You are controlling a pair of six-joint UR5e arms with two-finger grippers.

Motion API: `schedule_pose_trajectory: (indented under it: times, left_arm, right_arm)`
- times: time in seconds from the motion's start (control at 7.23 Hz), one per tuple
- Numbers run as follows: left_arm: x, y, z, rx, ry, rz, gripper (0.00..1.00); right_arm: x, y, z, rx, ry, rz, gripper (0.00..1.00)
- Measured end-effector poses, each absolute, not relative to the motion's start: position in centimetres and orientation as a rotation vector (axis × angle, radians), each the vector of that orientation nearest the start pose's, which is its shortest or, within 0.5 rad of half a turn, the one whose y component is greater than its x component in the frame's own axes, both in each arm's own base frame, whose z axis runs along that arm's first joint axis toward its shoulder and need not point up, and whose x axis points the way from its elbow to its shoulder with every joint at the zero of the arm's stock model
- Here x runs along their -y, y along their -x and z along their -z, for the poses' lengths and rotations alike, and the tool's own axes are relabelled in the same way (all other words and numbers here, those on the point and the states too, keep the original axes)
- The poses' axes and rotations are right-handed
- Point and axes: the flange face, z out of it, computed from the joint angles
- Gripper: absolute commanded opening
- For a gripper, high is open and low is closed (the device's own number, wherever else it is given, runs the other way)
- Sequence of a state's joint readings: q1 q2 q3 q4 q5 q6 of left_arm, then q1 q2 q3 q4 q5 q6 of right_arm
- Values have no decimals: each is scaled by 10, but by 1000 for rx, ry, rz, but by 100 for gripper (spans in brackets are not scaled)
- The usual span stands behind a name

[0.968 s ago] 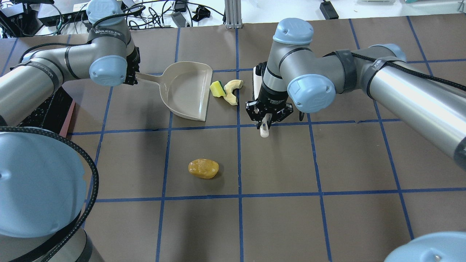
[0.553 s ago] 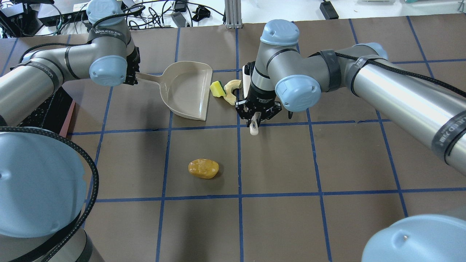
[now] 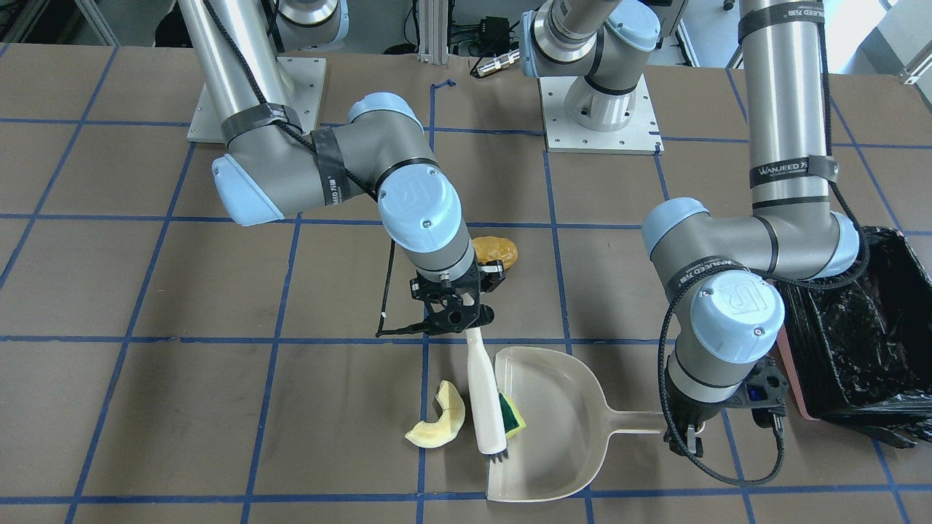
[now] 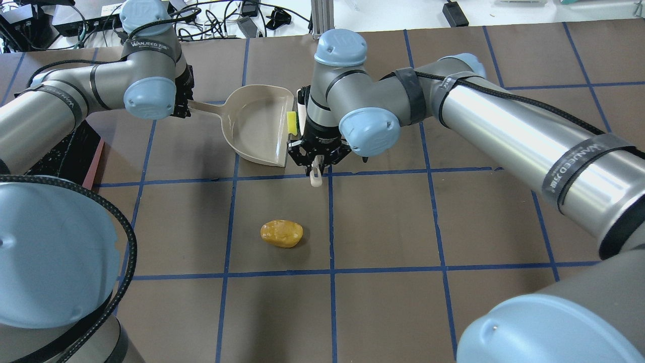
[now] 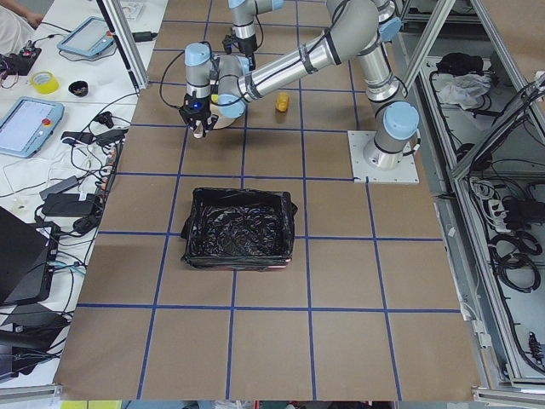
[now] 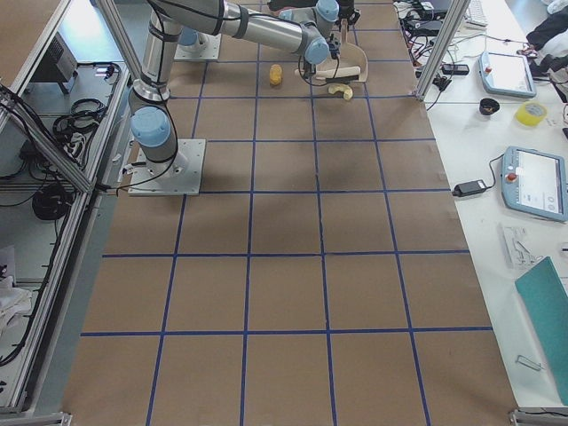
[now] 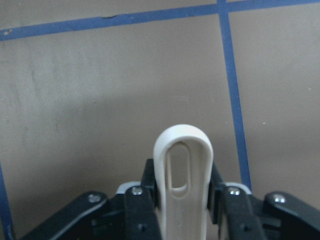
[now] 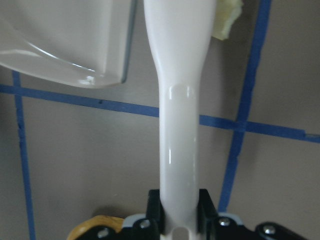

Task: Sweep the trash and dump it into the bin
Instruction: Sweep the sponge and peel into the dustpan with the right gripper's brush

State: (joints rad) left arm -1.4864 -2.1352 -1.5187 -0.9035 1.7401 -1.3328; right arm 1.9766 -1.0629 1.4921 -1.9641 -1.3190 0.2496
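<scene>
My right gripper (image 3: 455, 316) is shut on the handle of the beige hand brush (image 3: 486, 393), which lies low along the dustpan's open edge. The yellow-and-green sponge piece (image 3: 513, 416) sits at the dustpan's mouth, against the brush; it also shows in the overhead view (image 4: 291, 122). The pale rind slice (image 3: 437, 423) lies on the table on the brush's other side, away from the dustpan. The yellow-orange lump (image 4: 281, 233) lies apart, nearer the robot. My left gripper (image 4: 181, 106) is shut on the handle of the beige dustpan (image 4: 257, 126). The bin (image 3: 859, 335) stands beyond the left arm.
The brown table has a blue tape grid (image 4: 330, 227). The bin's pink side and black bag (image 4: 75, 151) show partly under my left arm in the overhead view. Cables and devices lie past the table's far edge (image 4: 242, 20).
My right arm has moved left with the brush, pushing the sponge piece to the dustpan's mouth. The rind slice is now hidden under the arm in the overhead view. The left arm has not moved.
</scene>
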Motion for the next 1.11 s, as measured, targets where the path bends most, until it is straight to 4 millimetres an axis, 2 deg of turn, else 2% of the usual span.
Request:
schedule_pose_trajectory:
  times: [0.14,0.28,0.42,0.55,0.83,0.97,1.11]
  left_arm:
    - [690,59,-248,-2322,2018,346,0]
    - [690,59,-248,-2321,2019,346,0]
    - [690,59,-248,-2321,2019,346,0]
    - [690,59,-248,-2321,2019,346,0]
    - [691,59,-248,-2310,2035,353,0]
    - [691,61,-247,-2298,2055,362,0]
    - [692,65,-246,-2287,2075,370,0]
  right_arm:
    - [543,-416,-282,-2898,230,-146,0]
    - [546,-408,-293,-2908,212,-156,0]
    - [554,-383,-306,-2938,163,-195,0]
    - [563,-351,-310,-2978,97,-244,0]
    - [583,-304,-292,-3029,-73,-324,0]
    - [590,-290,-279,-3031,-148,-362,0]
    - [593,-286,-266,-3019,-188,-399,0]
